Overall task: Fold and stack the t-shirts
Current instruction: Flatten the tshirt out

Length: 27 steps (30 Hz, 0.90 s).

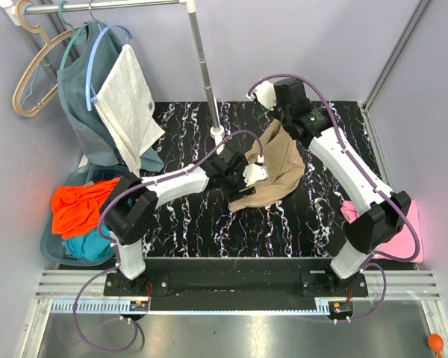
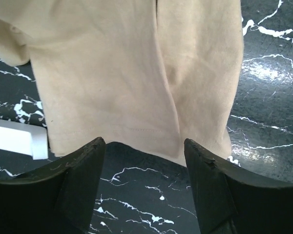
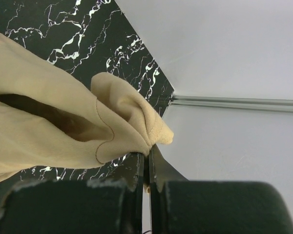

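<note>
The right gripper [image 3: 147, 158] is pinched fully closed on a ribbed edge of the tan t-shirt [image 3: 49, 126], holding it up so the cloth hangs bunched and twisted toward the black marble table [image 1: 194, 216]. The left gripper [image 2: 144, 146] is spread wide and empty, with the tan shirt's stitched hem just beyond its fingertips. The hem here is doubled along a vertical fold, so a close at this spot may catch two layers or only the loose flap, and the shirt would then spread crooked. The right pinch also holds only a small bit of rib, which a tug from the left arm could pull free. On the tan shirt's far side the table edge and wall are near, and the rack pole [image 1: 205, 67] stands just to its left. Open marble lies on its near side. The pink t-shirt [image 1: 403, 231] lies well to its right at the table edge. The orange t-shirt [image 1: 78, 209] and teal t-shirt [image 1: 89, 246] sit well to its left in a basket [image 1: 48, 250].
</note>
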Available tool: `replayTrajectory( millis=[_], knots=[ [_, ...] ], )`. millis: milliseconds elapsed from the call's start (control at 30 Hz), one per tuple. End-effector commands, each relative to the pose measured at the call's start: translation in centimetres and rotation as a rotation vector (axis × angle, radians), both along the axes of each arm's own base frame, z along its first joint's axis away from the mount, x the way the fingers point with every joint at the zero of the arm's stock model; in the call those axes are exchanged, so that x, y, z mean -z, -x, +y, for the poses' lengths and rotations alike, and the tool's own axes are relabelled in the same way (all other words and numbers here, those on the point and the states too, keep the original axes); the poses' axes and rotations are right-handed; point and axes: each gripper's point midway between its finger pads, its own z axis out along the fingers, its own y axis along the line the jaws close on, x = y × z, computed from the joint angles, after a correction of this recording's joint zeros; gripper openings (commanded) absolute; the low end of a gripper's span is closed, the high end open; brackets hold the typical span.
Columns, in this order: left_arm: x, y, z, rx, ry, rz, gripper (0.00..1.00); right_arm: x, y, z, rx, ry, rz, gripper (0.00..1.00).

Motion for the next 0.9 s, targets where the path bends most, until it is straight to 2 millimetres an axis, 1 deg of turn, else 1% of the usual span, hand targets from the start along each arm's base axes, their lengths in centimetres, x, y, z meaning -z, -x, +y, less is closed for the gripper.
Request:
replayTrajectory(
  millis=[0, 267, 300, 433, 467, 533, 567, 633, 667, 700, 733, 833, 867],
  knots=[
    [-0.9, -1.2, -2.0, 0.034, 0.045, -0.039, 0.70, -3.0, 0.5, -0.9, 0.018, -0.027, -0.090, 0.00],
    [0.2, -1.4, -2.0, 0.023, 0.020, -0.031, 0.68, -2.6, 0.7, -1.4, 0.026, -0.030, -0.086, 0.00],
    [0.6, -1.5, -1.9, 0.020, 0.013, -0.029, 0.67, -2.5, 0.7, -1.5, 0.026, -0.027, -0.083, 0.00],
    [1.5, -1.9, -1.6, 0.017, -0.018, -0.040, 0.58, -2.6, 0.9, -1.5, 0.026, -0.032, -0.085, 0.00],
    [1.6, -2.1, -1.5, 0.014, -0.026, -0.048, 0.49, -2.5, 0.9, -1.6, 0.028, -0.028, -0.083, 0.00],
    [2.1, -2.2, -1.4, 0.010, -0.043, -0.046, 0.39, -2.6, 1.0, -1.8, 0.031, -0.029, -0.087, 0.00],
    [2.4, -2.3, -1.3, 0.008, -0.052, -0.049, 0.31, -2.3, 1.0, -1.9, 0.032, -0.025, -0.082, 0.00],
    [2.6, -2.5, -1.1, 0.007, -0.062, -0.049, 0.20, -2.4, 1.1, -2.0, 0.032, -0.027, -0.084, 0.00],
    [2.8, -2.5, -1.0, 0.005, -0.070, -0.049, 0.10, -2.4, 1.2, -2.1, 0.035, -0.026, -0.083, 0.00],
    [2.7, -2.6, -0.9, 0.000, -0.074, -0.049, 0.05, -2.4, 1.3, -2.2, 0.035, -0.026, -0.083, 0.00],
    [2.7, -2.5, -0.9, 0.002, -0.077, -0.049, 0.01, -2.4, 1.2, -2.2, 0.037, -0.027, -0.083, 0.00],
    [1.6, -2.8, -0.7, -0.016, -0.072, -0.075, 0.00, -2.0, 1.4, -2.4, 0.042, -0.023, -0.078, 0.00],
    [0.6, -3.1, -0.5, -0.034, -0.066, -0.095, 0.00, -1.8, 1.4, -2.4, 0.042, -0.020, -0.072, 0.00]
  ],
)
